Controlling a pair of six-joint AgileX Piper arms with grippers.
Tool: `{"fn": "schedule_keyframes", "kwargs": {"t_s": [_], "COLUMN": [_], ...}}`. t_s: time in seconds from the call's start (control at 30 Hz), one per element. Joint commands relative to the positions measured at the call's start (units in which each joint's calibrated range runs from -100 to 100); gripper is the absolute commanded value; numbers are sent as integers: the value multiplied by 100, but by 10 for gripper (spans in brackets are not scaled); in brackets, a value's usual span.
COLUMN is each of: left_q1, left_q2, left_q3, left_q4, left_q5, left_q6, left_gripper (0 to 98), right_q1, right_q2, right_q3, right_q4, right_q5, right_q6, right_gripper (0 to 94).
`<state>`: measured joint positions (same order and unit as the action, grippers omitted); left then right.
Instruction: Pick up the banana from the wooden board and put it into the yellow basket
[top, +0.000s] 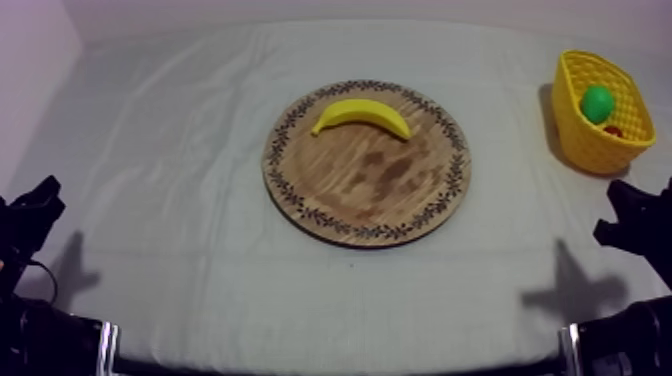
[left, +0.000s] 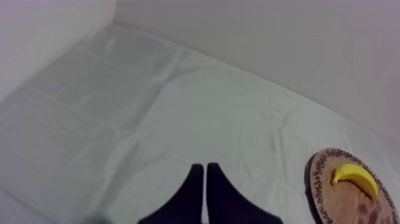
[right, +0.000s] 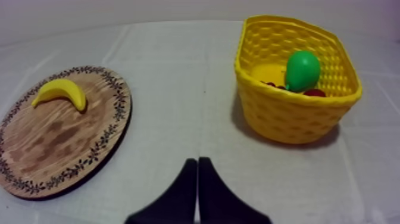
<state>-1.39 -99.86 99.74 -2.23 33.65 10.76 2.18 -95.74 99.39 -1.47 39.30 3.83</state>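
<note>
Ahead of our right claw (right: 197, 161), bare cloth (right: 178, 83) runs open between the wooden board (right: 53, 149) at its left and the yellow basket (right: 286, 116) at its right. The basket's walls rise around a pear (right: 302, 70) and a small red fruit (right: 314, 93). Ahead of our left claw (left: 205, 168) lies bare cloth; the board sits off to its right.

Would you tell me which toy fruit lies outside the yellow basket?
The banana, on the wooden board; the pear and small red fruit sit inside the basket.
</note>
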Motion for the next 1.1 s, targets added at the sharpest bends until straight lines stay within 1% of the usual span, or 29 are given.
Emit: {"fn": "schedule_keyframes", "kwargs": {"t_s": [0.0,0.13,0.23,0.43,0.57,0.77,0.87,0.97,1.07], "left_q1": [-2,-2,-2,-2,-2,-2,-2,-2,-2], "left_q2": [3,3,3,3,3,3,3,3,3], "left_q3": [4,4,4,4,4,4,4,4,4], "left_q4": [1,1,1,1,1,1,1,1,1], "left_q5": [-2,-2,-2,-2,-2,-2,-2,-2,-2], "left_q6": [1,1,1,1,1,1,1,1,1], "left_gripper": [1,1,1,1,1,1,1,1,1], "right_q1": [4,8,10,51,100,138,145,-54,-249], "right_q2": [-2,-2,-2,-2,-2,-2,6,138,650], "right_q3": [17,20,25,27,28,-18,-304,-874,-1804], "right_q4": [-2,-2,-2,-2,-3,-113,-114,59,127], "right_q5": [-43,-56,-69,-75,-75,-135,-73,20,98], "right_q6": [10,85,43,109,265,473,501,366,310], "right_gripper": [7,7,7,7,7,6,6,6,6]}}
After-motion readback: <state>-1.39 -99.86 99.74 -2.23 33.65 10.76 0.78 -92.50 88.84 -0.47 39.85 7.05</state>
